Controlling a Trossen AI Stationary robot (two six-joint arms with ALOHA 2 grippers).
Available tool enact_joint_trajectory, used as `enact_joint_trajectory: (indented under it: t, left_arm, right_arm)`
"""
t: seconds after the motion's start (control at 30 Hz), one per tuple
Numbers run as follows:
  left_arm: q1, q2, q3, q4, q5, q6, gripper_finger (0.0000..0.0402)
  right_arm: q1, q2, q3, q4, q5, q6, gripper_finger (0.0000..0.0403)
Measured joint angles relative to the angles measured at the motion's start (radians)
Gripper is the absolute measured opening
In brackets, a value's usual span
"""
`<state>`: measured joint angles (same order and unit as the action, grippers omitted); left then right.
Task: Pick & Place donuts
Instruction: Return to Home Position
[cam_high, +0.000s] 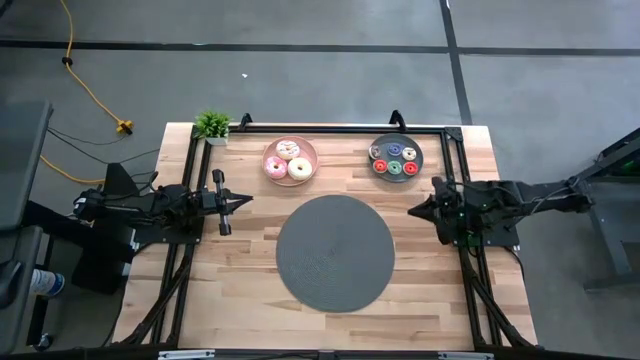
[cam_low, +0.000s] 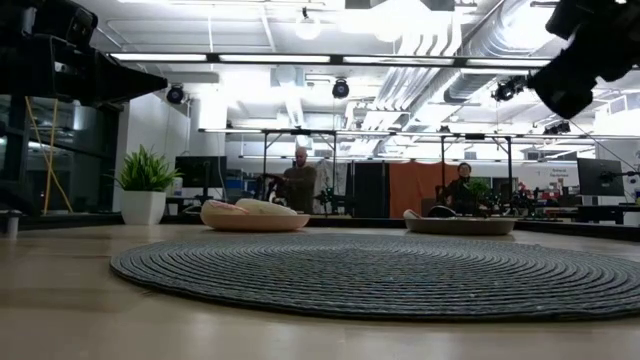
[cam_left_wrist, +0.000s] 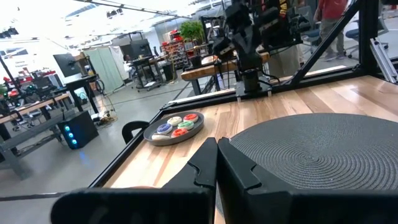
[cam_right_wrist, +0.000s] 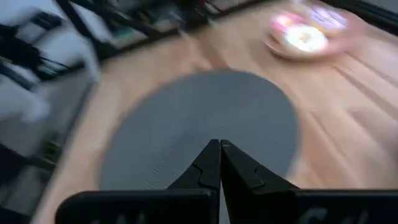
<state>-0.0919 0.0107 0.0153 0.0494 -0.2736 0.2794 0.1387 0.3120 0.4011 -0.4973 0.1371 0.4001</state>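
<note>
Three larger donuts (cam_high: 289, 160), pink, white and purple-frosted, lie on a pink plate (cam_high: 310, 171) at the table's far middle. Several small donuts (cam_high: 394, 160) in red, blue, green and cream lie on a grey plate (cam_high: 417, 158) at the far right, also seen as small donuts (cam_left_wrist: 176, 126) in the left wrist view. My left gripper (cam_high: 248, 199) is shut and empty at the table's left, pointing level toward the dark grey disc (cam_high: 334, 252). My right gripper (cam_high: 411, 211) is shut and empty at the table's right, to the right of the disc.
A small potted plant (cam_high: 212, 125) stands at the table's far left corner. Black frame rails (cam_high: 330, 130) run along the table's far edge and sides. Bare wood lies near the front edge. People stand in the room beyond the table.
</note>
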Motion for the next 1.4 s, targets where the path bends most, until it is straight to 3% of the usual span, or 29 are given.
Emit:
enact_joint_trajectory:
  t: [0.2,0.43,0.8,0.93,1.4]
  left_arm:
    - [0.000,0.000,0.000,0.000,0.000,0.000,0.0000]
    - [0.000,0.000,0.000,0.000,0.000,0.000,0.0000]
    - [0.000,0.000,0.000,0.000,0.000,0.000,0.0000]
    - [0.000,0.000,0.000,0.000,0.000,0.000,0.0000]
    - [0.000,0.000,0.000,0.000,0.000,0.000,0.0000]
  right_arm:
    - [0.000,-0.060,-0.109,0.229,-0.093,-0.019,0.0000]
    - [-0.001,-0.056,-0.253,0.614,-0.065,-0.071,0.0000]
    - [-0.002,-0.059,-0.390,0.926,-0.059,-0.270,0.0000]
    - [-0.024,-0.059,-0.390,0.927,-0.043,-0.294,0.0000]
    - [-0.169,-0.072,-0.391,0.740,-0.164,-0.276,0.0000]
